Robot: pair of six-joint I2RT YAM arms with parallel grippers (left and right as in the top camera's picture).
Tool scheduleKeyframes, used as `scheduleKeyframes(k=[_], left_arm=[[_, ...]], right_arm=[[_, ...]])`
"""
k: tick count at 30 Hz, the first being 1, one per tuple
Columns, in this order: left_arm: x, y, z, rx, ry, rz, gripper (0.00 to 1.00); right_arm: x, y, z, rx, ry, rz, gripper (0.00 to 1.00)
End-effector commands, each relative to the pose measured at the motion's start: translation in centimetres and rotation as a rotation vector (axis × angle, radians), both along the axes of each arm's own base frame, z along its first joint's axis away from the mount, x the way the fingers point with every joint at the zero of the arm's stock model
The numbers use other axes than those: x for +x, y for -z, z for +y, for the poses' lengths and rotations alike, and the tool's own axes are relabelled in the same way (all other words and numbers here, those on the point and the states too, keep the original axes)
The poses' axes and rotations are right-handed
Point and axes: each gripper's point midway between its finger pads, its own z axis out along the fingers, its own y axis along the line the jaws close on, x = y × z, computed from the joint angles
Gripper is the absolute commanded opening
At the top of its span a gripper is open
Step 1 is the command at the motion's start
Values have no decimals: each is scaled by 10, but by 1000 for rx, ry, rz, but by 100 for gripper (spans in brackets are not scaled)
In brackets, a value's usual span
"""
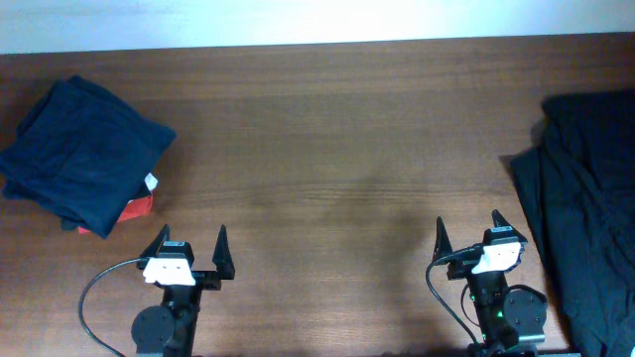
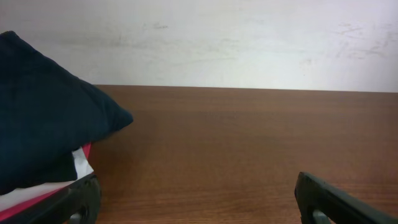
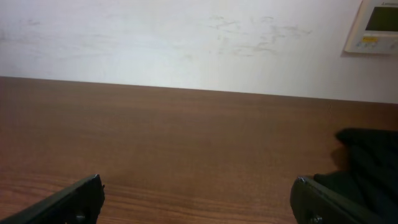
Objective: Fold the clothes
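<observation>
Black shorts (image 1: 585,208) heaped at right edge of table (image 1: 327,129), unfolded, partly out of frame.
L gripper (image 1: 191,240) & R gripper (image 1: 468,226) near front edge, fingers spread wide, nothing held; R beside shorts, not touching. Navy folded garment (image 1: 84,154) atop red cloth (image 1: 139,209) by left edge.

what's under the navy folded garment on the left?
A red cloth pokes out beneath the navy garment at its lower right corner in the overhead view. How far it extends underneath is covered.
</observation>
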Motion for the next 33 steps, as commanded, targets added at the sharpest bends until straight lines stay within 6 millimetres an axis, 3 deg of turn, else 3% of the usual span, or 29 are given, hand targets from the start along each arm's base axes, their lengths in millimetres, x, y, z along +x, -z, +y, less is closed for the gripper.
scheduleKeyframes(k=[1,14,22,27,33], left_arm=[[0,2,1,13,-6,2,99],[-1,1,-6,2,36,4,99],[-2,-6,-9,2,50,125,99],[9,-19,-9,3,50,194,99],[29,-19,-10,5,50,371,99]], right_arm=[[0,2,-1,-6,6,4,98],[-1,1,3,107,-9,18,98],[-11,-17,3,106,-4,91,99],[-10,-22,3,104,1,180,99],[3,-26,3,99,10,348,99]])
